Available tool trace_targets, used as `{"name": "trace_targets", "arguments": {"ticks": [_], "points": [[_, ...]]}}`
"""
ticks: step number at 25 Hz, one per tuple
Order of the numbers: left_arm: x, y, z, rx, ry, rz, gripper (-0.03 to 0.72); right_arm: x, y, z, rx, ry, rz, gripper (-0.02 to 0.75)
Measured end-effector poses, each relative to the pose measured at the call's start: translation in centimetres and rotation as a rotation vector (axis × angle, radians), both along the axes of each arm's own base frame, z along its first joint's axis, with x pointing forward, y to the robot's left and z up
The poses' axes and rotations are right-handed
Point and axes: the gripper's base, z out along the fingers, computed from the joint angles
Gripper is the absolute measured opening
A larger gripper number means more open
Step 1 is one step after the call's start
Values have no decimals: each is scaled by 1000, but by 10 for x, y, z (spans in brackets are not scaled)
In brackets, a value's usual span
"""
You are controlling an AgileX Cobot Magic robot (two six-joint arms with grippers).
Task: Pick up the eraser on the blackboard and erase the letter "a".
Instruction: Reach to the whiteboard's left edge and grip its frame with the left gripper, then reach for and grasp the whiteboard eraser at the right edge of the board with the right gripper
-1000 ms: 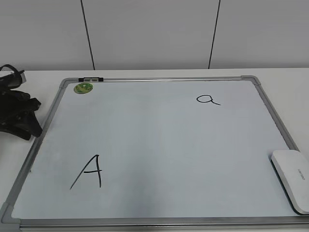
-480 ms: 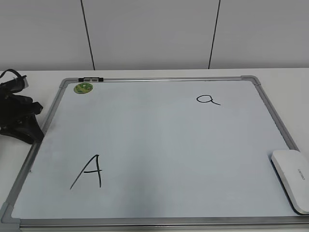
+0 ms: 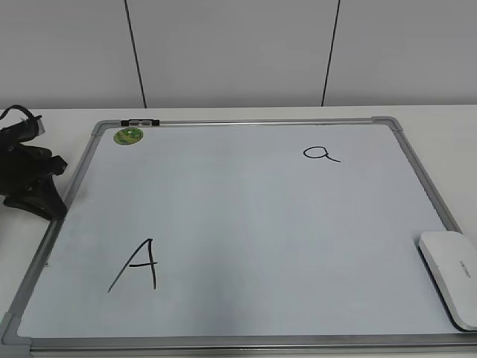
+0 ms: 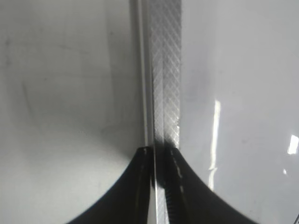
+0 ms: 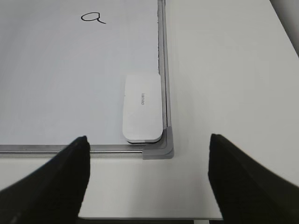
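White table (image 3: 447, 119) carries blackboard (image 3: 246, 341), flat. Near to far: right tool (image 5: 147, 175) spread wide, hovering above near right corner, apart from eraser (image 5: 142, 107). Eraser lies in that corner, touching right frame. Left tool (image 3: 33, 186) over left frame edge; grip closed. Letter "a" (image 3: 320, 154) far right, unerased. Step: approach to pick-up. Next: descend, straddle eraser, pinch.

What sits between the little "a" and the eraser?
Nothing: only bare blackboard between the letter "a" and the eraser, clearest in the right wrist view.
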Motion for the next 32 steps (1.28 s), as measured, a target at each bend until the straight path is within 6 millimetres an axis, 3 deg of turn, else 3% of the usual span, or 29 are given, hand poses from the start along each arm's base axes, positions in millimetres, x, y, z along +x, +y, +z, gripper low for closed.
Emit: {"name": "trace_targets", "arguments": {"ticks": [5, 10, 20, 32], "points": [[0, 0, 0, 1, 0, -1, 57, 24, 0, 35, -4, 59, 5, 586], [0, 0, 0, 1, 0, -1, 56, 69, -1, 44, -21, 181, 16, 587], [0, 0, 0, 3, 1, -2, 56, 151, 2, 8, 9, 568, 51, 586], [0, 0, 0, 2, 2, -3, 56, 212, 11, -31, 2, 763, 85, 587]]}}
